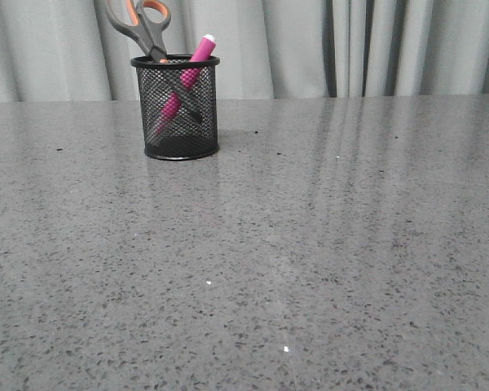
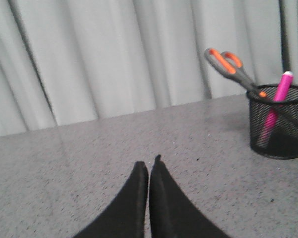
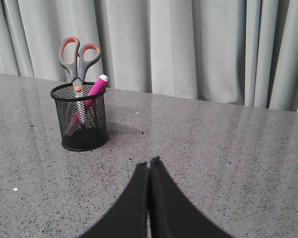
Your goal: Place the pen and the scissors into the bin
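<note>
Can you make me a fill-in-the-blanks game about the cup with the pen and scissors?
1. The pen and scissors both stand inside the ____.
2. The scissors point their ____ up.
3. The pen's tip is colored ____.
4. Both the left gripper and right gripper are ____.

Missing words: bin; handles; white; shut

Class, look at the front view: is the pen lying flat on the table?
No. The pen stands tilted inside the bin, its white tip poking above the rim beside the scissors.
</note>
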### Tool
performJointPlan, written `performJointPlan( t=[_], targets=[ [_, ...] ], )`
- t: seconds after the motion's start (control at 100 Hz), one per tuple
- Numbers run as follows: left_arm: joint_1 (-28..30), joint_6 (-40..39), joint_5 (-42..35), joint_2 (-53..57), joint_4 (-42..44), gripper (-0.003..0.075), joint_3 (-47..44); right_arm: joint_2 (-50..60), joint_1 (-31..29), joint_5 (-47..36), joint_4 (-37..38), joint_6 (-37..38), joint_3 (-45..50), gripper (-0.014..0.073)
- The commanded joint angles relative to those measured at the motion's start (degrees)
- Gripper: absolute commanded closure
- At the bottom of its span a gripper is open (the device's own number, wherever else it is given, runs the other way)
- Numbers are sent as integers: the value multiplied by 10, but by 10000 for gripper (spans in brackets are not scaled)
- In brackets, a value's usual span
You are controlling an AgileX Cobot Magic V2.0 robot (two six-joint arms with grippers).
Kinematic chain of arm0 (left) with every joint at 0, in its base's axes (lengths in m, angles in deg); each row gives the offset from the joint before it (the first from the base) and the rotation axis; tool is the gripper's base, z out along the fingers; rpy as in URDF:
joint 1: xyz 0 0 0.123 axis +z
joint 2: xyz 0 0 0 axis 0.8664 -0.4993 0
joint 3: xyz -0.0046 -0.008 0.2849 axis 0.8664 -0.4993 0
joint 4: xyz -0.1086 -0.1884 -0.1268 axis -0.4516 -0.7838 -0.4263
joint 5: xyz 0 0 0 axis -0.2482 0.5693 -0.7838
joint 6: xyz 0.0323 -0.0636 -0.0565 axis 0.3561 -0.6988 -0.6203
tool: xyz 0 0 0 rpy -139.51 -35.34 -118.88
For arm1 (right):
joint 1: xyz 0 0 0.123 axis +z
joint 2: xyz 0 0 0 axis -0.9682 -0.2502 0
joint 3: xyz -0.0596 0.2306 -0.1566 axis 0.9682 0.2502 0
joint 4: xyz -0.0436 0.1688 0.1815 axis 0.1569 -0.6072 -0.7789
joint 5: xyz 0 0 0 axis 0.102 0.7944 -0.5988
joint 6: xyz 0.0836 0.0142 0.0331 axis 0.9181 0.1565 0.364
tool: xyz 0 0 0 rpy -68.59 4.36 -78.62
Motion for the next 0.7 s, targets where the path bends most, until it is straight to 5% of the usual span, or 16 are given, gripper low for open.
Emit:
performJointPlan(
  t=[0.0, 0.08, 0.21, 0.69],
  targets=[
    [2, -213, -31, -6, 192, 739, 13, 1, -3, -40, 12, -1, -14, 670],
    [2, -319, -58, -6, 291, 739, -3, 1, -3, -40, 12, -1, -14, 670],
    [2, -322, -139, 13, 277, 739, -71, 1, -3, -40, 12, -1, -14, 670],
    [2, -340, -128, 94, 276, 739, -165, -1, -3, -40, 12, -1, -14, 670]
  ],
)
